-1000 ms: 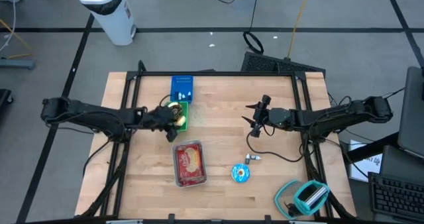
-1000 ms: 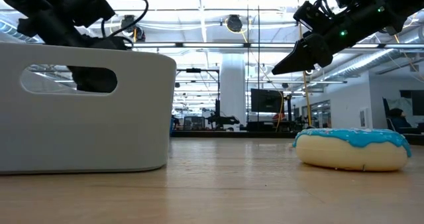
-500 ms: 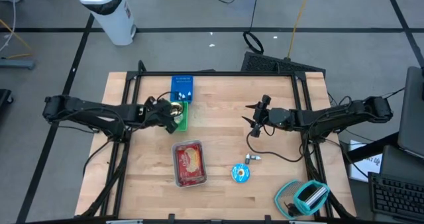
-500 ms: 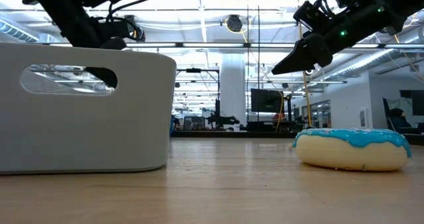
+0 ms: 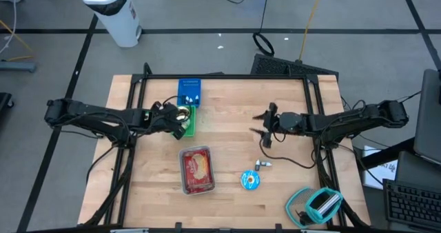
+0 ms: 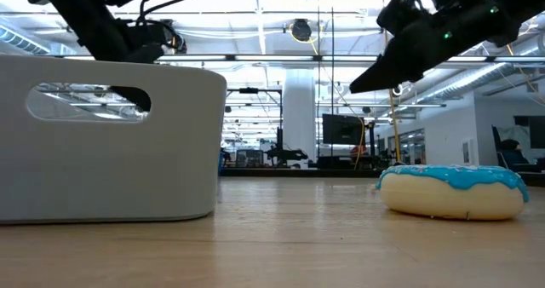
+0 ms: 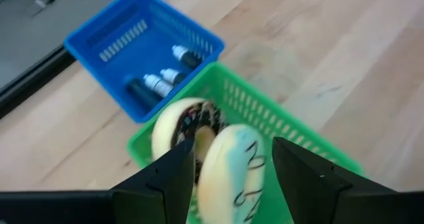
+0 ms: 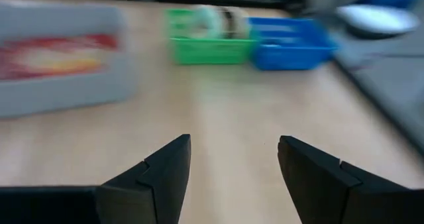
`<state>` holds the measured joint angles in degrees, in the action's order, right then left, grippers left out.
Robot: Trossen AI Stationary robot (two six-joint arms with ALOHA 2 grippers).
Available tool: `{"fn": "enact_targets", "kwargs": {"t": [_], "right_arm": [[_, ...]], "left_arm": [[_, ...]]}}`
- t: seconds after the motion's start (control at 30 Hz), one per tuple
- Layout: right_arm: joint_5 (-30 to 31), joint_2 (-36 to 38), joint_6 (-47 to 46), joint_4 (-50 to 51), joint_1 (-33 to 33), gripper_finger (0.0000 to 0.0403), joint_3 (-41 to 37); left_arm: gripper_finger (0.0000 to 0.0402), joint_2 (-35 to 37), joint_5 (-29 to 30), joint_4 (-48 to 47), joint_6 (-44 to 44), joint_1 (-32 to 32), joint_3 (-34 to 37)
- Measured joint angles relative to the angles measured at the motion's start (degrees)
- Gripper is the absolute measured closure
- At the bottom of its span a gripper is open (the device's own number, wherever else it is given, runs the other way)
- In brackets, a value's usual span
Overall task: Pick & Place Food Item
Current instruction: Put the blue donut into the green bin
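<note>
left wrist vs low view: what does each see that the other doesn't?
Left wrist only: green basket with two donuts, blue basket with bottles, and the open left gripper by the donuts. Low only: white bin, blue-iced donut, right gripper in the air. Shared: the wood table.

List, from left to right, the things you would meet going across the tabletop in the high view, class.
Left pincer at the green basket → grey bin of food → blue-iced donut → right pincer, open above bare wood → teal tape dispenser at the table's corner.
</note>
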<state>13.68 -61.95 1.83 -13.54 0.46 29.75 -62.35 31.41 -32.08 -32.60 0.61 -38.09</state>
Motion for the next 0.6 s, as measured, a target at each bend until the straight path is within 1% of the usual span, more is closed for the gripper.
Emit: {"fn": "enact_targets", "kwargs": {"t": [0.1, 0.17, 0.27, 0.37, 0.47, 0.6], "right_arm": [[-7.86, -0.13, -4.45, -0.06, 1.51, 0.0186, 0.01], [-10.64, -0.68, -5.78, -0.31, 3.74, 0.0185, 0.01], [-11.10, -2.04, -7.66, 0.21, 8.05, 0.0183, 0.47], [-11.04, -4.89, -12.00, 3.87, 12.15, 0.0184, 3.04], [-10.97, -9.59, -14.65, 9.78, 16.23, 0.0182, 7.52], [-10.96, -16.72, -14.87, 17.63, 20.37, 0.0182, 14.53]], "left_arm": [[0.0202, 0.00, -0.13, 2.66, 1.94, 0.01, 0.00], [0.0202, 0.00, -0.13, 4.22, 3.09, 0.01, 0.00], [0.0202, 0.00, 0.08, 6.53, 4.48, 0.01, 0.00], [0.0202, 0.00, 0.10, 8.41, 5.60, 0.01, 0.00], [0.0202, 0.00, 0.14, 9.17, 5.89, 0.01, 0.00], [0.0202, 0.00, 0.15, 9.49, 5.87, -0.42, 0.00]]}}
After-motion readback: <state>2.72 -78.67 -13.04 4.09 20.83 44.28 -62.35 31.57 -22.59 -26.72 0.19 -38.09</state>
